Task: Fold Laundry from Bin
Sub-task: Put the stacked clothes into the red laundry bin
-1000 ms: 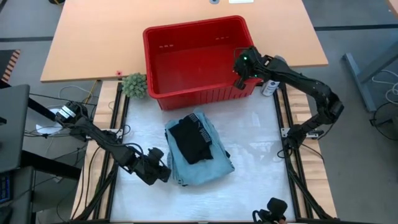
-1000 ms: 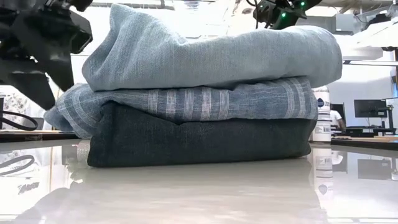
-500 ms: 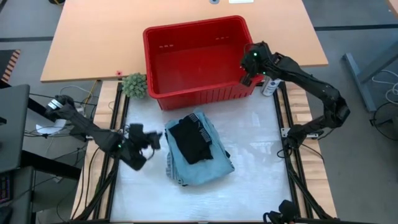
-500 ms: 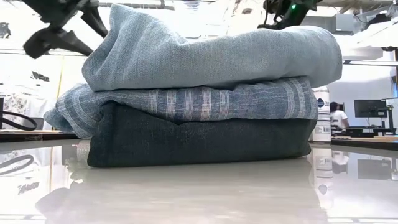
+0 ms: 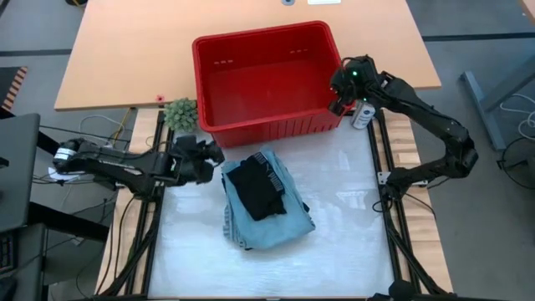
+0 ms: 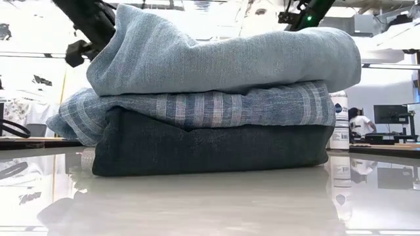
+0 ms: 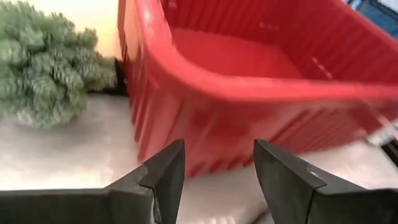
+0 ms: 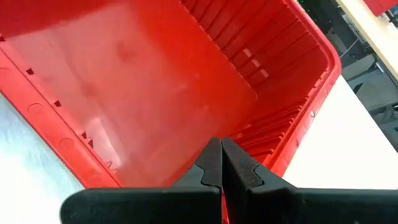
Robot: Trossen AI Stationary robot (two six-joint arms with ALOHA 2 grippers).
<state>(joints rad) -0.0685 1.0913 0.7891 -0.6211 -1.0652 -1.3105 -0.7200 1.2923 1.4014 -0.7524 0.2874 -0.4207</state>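
I take the red bin [image 5: 266, 79] as my landmark; it stands at the far side of the white tabletop [image 5: 343, 251], and I see no cloth inside it. The laundry [image 5: 263, 199] lies just in front of the bin's near wall as one folded stack: from the low view a dark piece at the bottom, a blue-grey striped cloth above it and light blue denim on top, while from overhead a black garment lies across the pale blue. My left gripper [image 5: 209, 155] hangs off the bin's near left corner, close to the stack's edge, its fingers [image 7: 163, 175] parted with nothing between them, pointing at the bin's slotted wall. A small green plant [image 5: 180, 114] sits just beside the bin's left wall. My right gripper [image 5: 338, 105] is at the bin's right rim near its front corner, jaws pressed together and empty. A white bottle [image 5: 363, 116] stands just outside that same corner.
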